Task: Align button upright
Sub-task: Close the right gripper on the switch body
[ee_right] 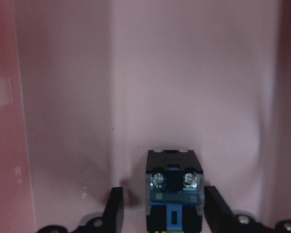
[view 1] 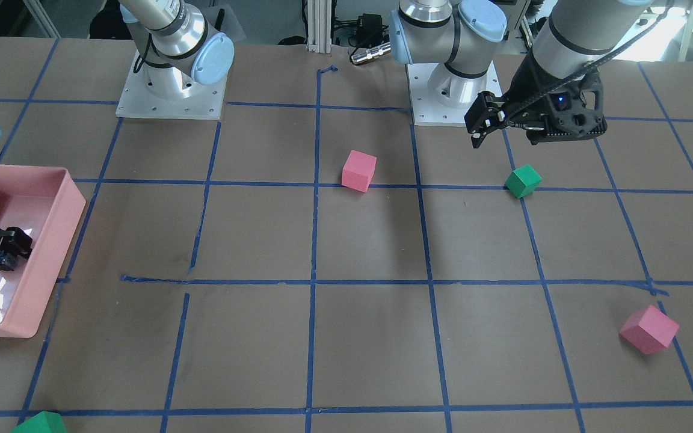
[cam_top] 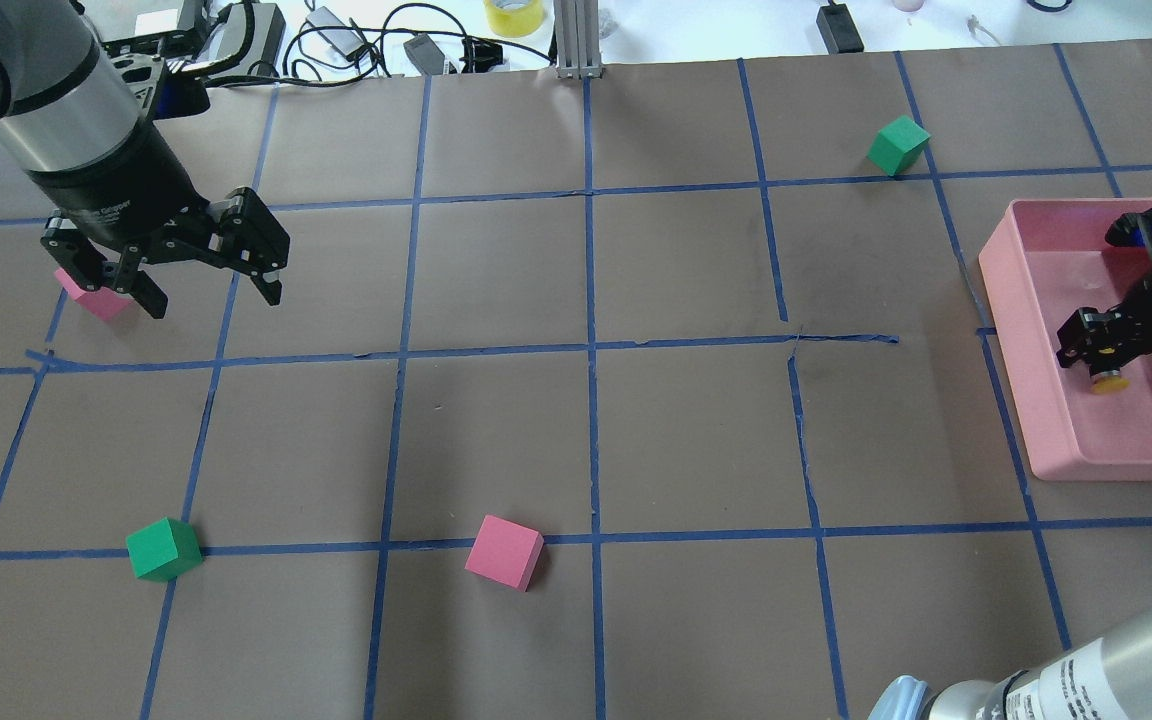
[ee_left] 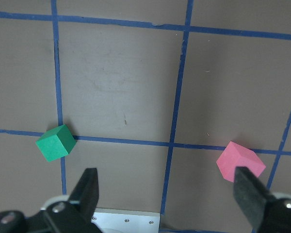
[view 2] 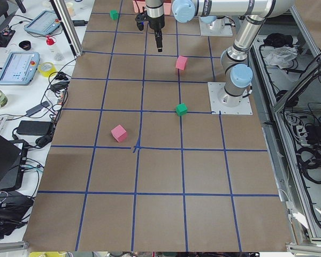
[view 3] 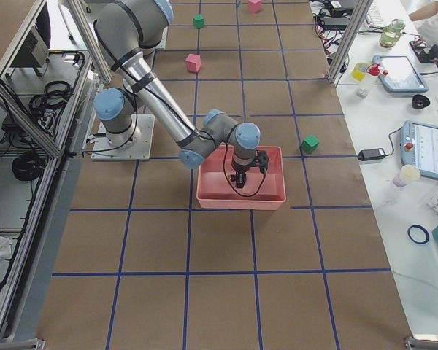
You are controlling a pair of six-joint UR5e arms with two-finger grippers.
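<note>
The button is in the pink tray. The right wrist view shows its black base with two screws and a blue part. Its yellow cap shows just under the gripper in the overhead view. My right gripper is inside the tray with one finger on each side of the button. Pink floor shows between the left finger and the button, and the right finger looks against it. My left gripper is open and empty, high above the table's left side, over bare table.
Loose foam cubes lie on the table: two pink ones, a green one and a green one at the far right. The tray has raised walls. Blue tape lines grid the brown table.
</note>
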